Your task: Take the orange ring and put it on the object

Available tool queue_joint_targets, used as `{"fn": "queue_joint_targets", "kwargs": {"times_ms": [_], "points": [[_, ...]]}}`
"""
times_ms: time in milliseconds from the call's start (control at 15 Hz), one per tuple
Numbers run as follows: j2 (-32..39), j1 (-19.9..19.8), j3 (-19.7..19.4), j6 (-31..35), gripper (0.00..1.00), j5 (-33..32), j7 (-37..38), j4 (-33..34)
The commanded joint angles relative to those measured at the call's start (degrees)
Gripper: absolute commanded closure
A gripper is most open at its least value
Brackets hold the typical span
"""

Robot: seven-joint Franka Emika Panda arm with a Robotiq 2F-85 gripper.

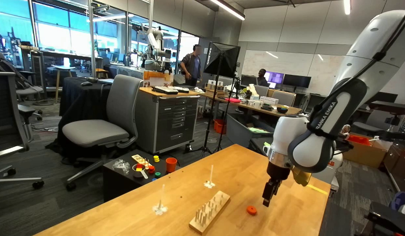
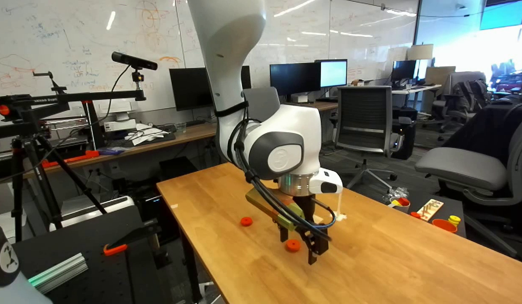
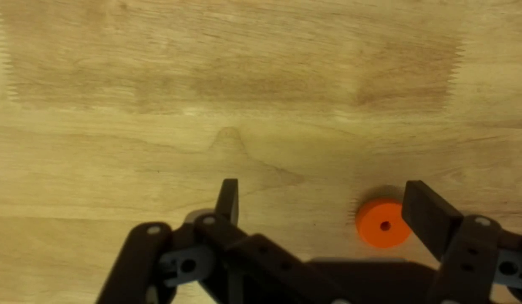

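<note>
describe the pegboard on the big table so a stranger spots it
In an exterior view, find the big wooden table beneath the robot arm. Between two thin upright stems and an orange ring lies the narrow pale pegboard. Its wooden pegs set it apart from these, its place from the similar pegboard on the black stand.

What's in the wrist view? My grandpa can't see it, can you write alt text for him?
An open black robot gripper points down at a wooden tabletop. Toward the lower right of the picture lies a flat, round orange ring with a small hole in its middle; the finger on that side hides part of its edge.
</note>
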Motion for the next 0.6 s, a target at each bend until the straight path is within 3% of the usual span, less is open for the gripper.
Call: {"fn": "queue_joint_targets", "kwargs": {"times_ms": [0, 533], "points": [[-1.4, 1.2, 0.9, 0.1, 0.0, -0.4, 0.4, -1.3], [1.0, 5.7, 1.4, 1.3, 0.0, 1.2, 5.7, 2.3]]}}
